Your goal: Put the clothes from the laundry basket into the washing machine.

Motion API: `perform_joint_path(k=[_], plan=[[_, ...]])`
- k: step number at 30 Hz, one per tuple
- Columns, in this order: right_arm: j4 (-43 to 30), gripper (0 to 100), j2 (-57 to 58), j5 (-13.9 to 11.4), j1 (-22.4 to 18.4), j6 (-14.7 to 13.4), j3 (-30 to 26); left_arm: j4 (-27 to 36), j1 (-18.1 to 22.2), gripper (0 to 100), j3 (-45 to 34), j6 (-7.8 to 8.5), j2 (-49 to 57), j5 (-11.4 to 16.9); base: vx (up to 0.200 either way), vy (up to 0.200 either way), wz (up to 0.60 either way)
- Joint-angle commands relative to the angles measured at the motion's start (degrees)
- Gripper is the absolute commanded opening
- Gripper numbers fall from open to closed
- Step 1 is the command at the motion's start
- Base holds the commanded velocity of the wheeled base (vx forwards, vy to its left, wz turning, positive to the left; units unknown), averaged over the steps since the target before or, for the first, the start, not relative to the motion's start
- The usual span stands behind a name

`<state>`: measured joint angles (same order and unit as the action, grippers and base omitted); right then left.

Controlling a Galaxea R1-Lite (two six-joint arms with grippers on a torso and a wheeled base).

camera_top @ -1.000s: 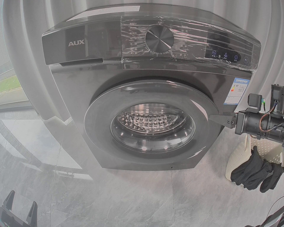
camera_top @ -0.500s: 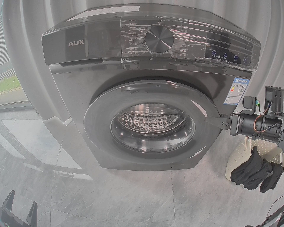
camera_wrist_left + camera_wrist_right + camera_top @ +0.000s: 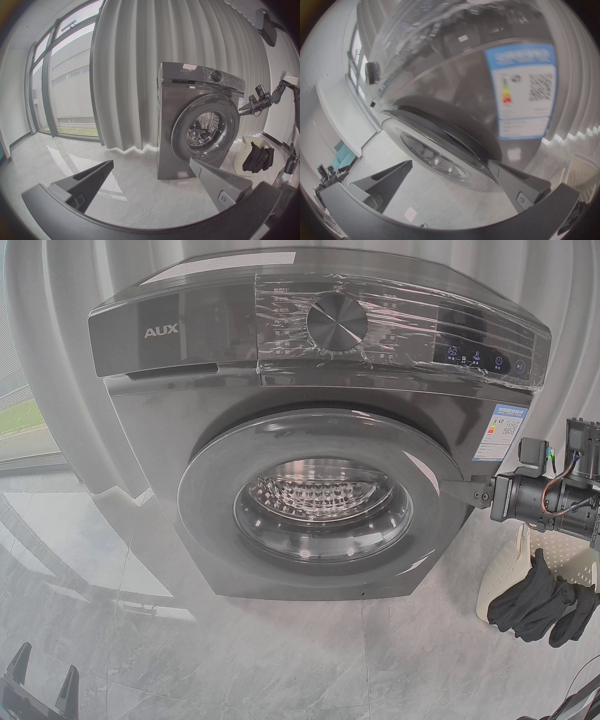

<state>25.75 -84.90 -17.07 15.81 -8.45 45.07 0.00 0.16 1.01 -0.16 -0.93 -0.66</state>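
1. Grey tiled floor (image 3: 281,646) lies nearest; the left gripper (image 3: 49,660) hangs low over it, fingers spread, empty.
2. Black clothes (image 3: 537,605) drape over the laundry basket (image 3: 503,577) rim, on the right.
3. Farther, the right gripper (image 3: 453,489), fingers spread, sits at the washing machine (image 3: 187,427), by its shut door (image 3: 212,502) edge (door-opening step, I judge); next: hook that rim, pull outward.

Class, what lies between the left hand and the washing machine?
Only bare floor tiles; the left wrist view shows this stretch from the left hand to the washing machine.
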Motion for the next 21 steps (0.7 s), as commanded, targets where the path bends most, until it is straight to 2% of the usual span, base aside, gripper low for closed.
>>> perform_joint_path(k=[1, 11, 18, 21], plan=[[0.4, 100, -0.6, 0.4, -0.7, -0.1, 1.8, 0.0, 0.0, 100, -1.0, -0.02, 0.7, 0.0, 0.0, 0.0, 0.0], [2.4, 100, -7.7, 0.4, 0.5, -0.5, 5.5, 0.0, 0.0, 100, -1.0, -0.02, 0.7, 0.0, 0.0, 0.0, 0.0], [4.4, 100, -9.1, 0.1, 3.7, -0.6, 4.2, 0.0, 0.0, 100, -1.0, -0.02, 0.7, 0.0, 0.0, 0.0, 0.0], [4.6, 100, -8.5, 0.2, 3.9, -0.5, 2.7, 0.0, 0.0, 100, -1.0, -0.02, 0.7, 0.0, 0.0, 0.0, 0.0]])
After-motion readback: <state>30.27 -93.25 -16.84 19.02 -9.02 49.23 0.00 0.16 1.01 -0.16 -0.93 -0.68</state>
